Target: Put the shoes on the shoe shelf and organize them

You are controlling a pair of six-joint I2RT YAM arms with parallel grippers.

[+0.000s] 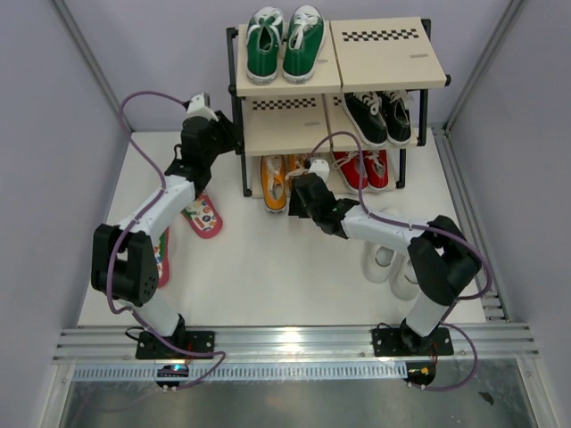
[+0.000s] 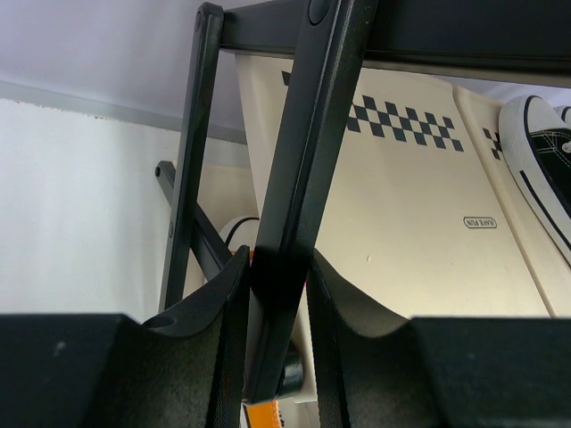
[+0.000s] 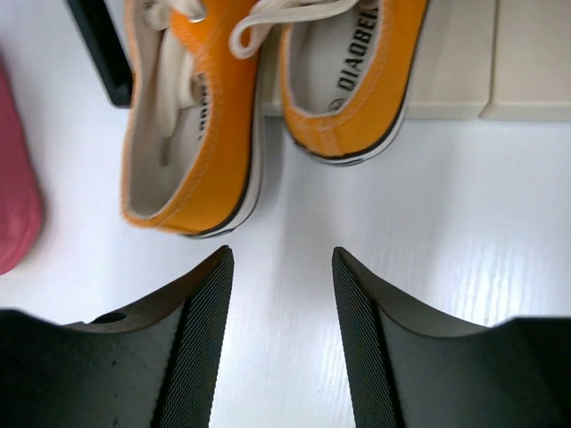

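Observation:
The shoe shelf (image 1: 388, 55) stands at the back. My left gripper (image 1: 228, 134) is shut on its front left black post (image 2: 303, 143), as the left wrist view (image 2: 278, 294) shows. The orange sneakers (image 1: 275, 183) lie at the bottom tier's left side, heels towards me. In the right wrist view both sit on the bottom board (image 3: 464, 62), one with its heel well past the front edge. My right gripper (image 1: 299, 192) is open and empty just behind their heels (image 3: 278, 259). Pink flip-flops (image 1: 203, 215) (image 1: 162, 259) lie on the left floor. White sneakers (image 1: 393, 263) lie at the right.
Green sneakers (image 1: 284, 43) stand on the top tier's left half. Black sneakers (image 1: 379, 116) are on the middle tier at the right, red sneakers (image 1: 364, 169) below them. A flip-flop's pink edge (image 3: 13, 178) shows left of the orange sneakers. Walls close in both sides.

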